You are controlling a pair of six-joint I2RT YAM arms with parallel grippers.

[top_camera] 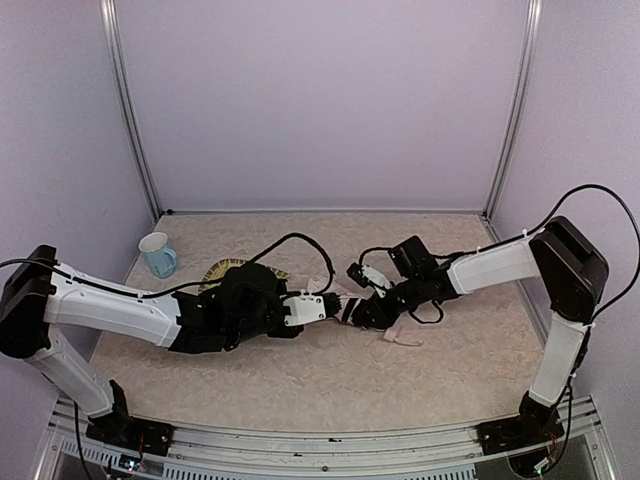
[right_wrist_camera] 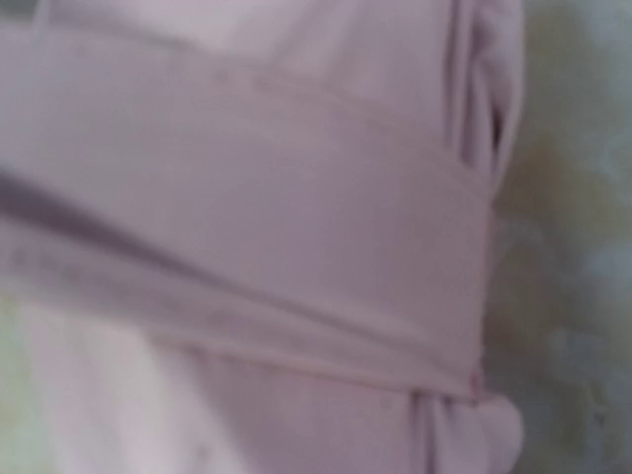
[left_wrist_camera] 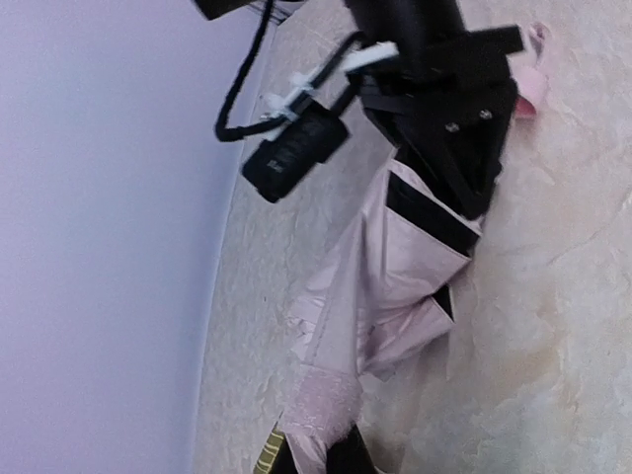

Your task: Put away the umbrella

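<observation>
On the left, the left gripper [top_camera: 320, 309] has its jaws pressed together on the free end of the strap of the umbrella [left_wrist_camera: 380, 296], which sits mid-table [top_camera: 300, 375]. Its long axis runs across, left to right, straight between the two arms. The right gripper [top_camera: 365, 312] appears clamped around the umbrella's middle, though fabric fills its own camera. The strap [top_camera: 402, 338] runs up to the left gripper.

The umbrella [left_wrist_camera: 385, 286] is soft matt pink cloth; the table [left_wrist_camera: 553, 326] looks mottled, stone-like.
</observation>
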